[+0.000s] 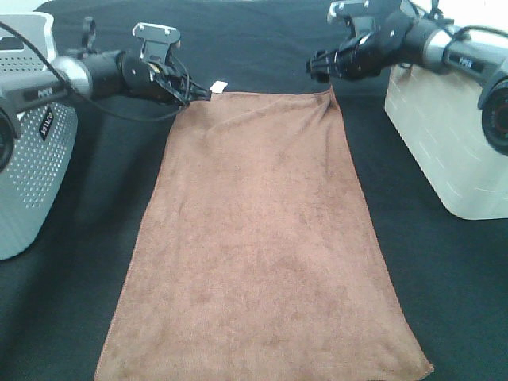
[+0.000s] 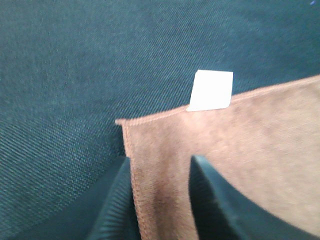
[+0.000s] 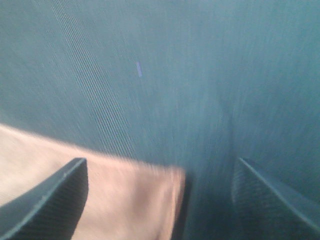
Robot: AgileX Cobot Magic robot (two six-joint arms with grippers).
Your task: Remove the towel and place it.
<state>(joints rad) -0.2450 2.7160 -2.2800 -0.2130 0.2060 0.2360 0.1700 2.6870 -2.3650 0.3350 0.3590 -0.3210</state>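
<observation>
Overall: towel (image 1: 262,246) spread flat and lengthwise on black table covering (image 1: 79,317), far short edge lying between the two arms, near edge running to the bottom of the overhead view. White tag (image 2: 211,90) stitched on the far edge, just beside the left corner. Left gripper (image 2: 160,197) set astride that left far corner, jaws narrowed with a strip of the brown pile between them; pads close to the fabric, though whether actually pinched cannot be told from the wrist view. Right gripper (image 3: 159,200) moving over the right far corner, jaws spread wide, corner of cloth lying between them, untouched; wrist view blurred, so height above the cloth uncertain. Pale bin (image 1: 444,135) standing at the right, perforated grey bin (image 1: 36,175) at the left. Handling judged as follows: light, soft, wholly limp, certain to sag and drape when raised; terry pile likely to give good friction, no slip or breakage concern. Best hold judged at the two far corners, on the hemmed edge, lifted together to keep the sheet from bunching or dragging.
</observation>
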